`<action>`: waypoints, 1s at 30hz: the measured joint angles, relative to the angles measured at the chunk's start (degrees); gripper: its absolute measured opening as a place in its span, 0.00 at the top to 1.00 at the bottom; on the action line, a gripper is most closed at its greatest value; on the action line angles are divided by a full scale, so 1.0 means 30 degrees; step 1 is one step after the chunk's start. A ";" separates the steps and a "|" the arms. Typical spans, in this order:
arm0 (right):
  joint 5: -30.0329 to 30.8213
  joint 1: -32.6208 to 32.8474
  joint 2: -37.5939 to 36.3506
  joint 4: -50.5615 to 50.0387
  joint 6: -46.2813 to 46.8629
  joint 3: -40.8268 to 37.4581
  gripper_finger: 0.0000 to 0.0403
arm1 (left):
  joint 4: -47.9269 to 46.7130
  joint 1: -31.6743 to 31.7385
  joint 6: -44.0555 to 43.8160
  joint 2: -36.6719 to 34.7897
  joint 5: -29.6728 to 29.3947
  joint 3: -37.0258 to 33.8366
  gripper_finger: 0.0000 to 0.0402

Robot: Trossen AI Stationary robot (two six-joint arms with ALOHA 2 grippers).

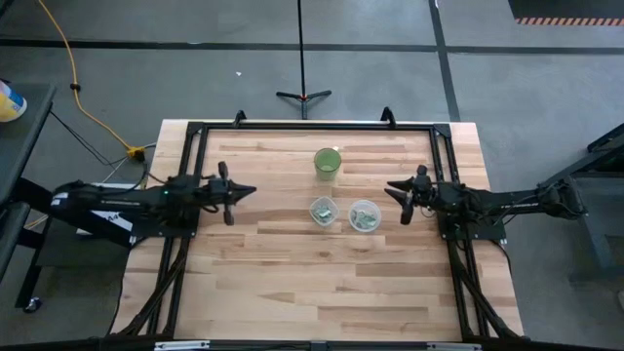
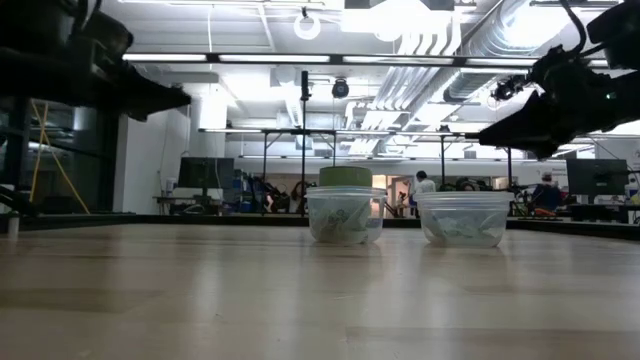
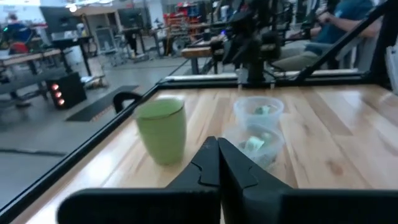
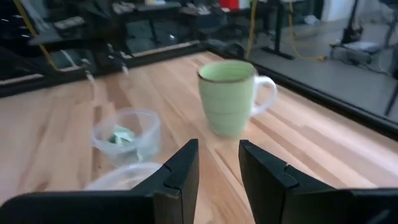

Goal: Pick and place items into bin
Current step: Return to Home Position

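On the wooden worktop (image 1: 292,283) the packets (image 1: 364,218) lie inside the two clear bins (image 1: 311,212), which stand side by side near the middle. From above none seems to lie loose on the wood, though one so small could escape that view. Just beyond the bins, toward the far edge, stands the cup (image 1: 328,163).

To bring the arms home well, draw each back toward its own side, high and level, and let nothing sweep across the bins or cup.

Your left arm (image 1: 146,198) hangs well apart from them, its jaws pressed together on nothing. Your right arm (image 1: 487,202) is near the right-hand bin yet clear of it, its jaws a narrow gap apart and empty.
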 joint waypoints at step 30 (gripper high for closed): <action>-0.5730 0.0015 -0.6647 -0.1910 -0.2994 -0.0007 0.74 | -0.6397 -0.0007 -0.2024 -0.7634 0.1710 -0.0444 0.95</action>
